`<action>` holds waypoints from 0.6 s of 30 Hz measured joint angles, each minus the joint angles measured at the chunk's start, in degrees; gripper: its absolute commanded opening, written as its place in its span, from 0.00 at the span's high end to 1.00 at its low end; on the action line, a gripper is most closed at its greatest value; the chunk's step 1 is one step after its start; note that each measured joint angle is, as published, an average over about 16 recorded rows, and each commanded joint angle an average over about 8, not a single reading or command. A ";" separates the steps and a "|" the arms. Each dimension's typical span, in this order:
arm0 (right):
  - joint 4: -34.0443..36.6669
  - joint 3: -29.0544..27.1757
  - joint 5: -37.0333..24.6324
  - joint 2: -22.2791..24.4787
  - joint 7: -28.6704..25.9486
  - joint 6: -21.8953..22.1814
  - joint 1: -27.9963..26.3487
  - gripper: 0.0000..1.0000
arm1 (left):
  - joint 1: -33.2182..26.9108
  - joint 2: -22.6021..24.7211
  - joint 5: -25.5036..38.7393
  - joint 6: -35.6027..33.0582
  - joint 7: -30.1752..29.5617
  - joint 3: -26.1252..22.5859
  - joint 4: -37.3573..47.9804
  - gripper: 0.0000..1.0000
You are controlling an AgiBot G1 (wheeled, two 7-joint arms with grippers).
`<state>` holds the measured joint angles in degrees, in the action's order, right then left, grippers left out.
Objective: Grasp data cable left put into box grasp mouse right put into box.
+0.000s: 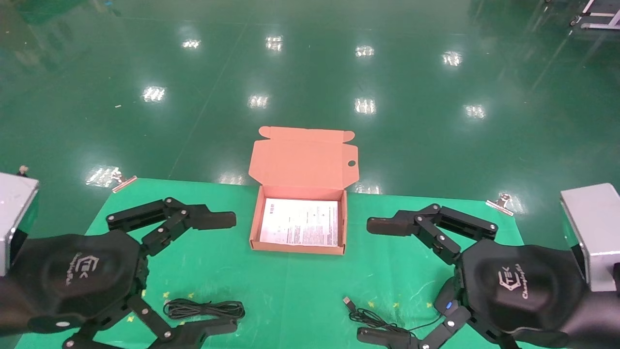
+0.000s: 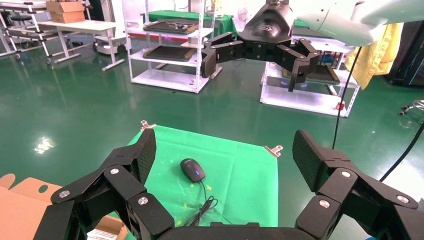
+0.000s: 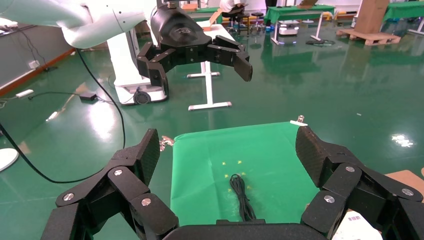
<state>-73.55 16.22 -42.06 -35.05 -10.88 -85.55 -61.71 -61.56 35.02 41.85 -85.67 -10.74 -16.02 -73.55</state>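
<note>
The box [image 1: 296,248] stands open in the middle of the green cloth, lid flap up at the back and a white printed sheet [image 1: 300,222] inside. The data cable [image 1: 204,309] [image 3: 241,197] lies as a black bundle at the front left, between the spread fingers of my left gripper [image 1: 227,274] [image 2: 225,155], which is open and hovers above it. The mouse [image 2: 192,169] [image 1: 444,301] lies at the front right, largely hidden in the head view under my right gripper [image 1: 372,280] [image 3: 227,150], also open. Its thin cord and USB plug [image 1: 348,301] trail toward the centre.
The green cloth [image 1: 290,295] is clipped to the table at its back corners [image 1: 123,182] [image 1: 500,202]. Grey metal blocks stand at the far left [image 1: 14,203] and far right [image 1: 593,228] edges. Beyond the table lies shiny green floor.
</note>
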 measured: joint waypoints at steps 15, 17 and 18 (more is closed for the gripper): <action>0.01 -0.01 0.02 0.00 0.01 -0.01 0.01 0.00 | -0.02 0.04 0.01 0.01 0.06 0.00 -0.01 0.00; 0.09 0.01 -0.01 0.04 0.00 -0.02 0.05 0.00 | 0.03 0.06 0.06 -0.04 0.14 -0.04 -0.06 0.00; 0.12 0.04 -0.12 0.10 0.01 -0.05 0.06 0.00 | 0.07 0.05 0.13 -0.07 0.16 -0.08 -0.09 0.00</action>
<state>-73.44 16.26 -42.18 -34.95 -10.87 -85.60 -61.65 -61.49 35.07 41.98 -85.74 -10.58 -16.10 -73.64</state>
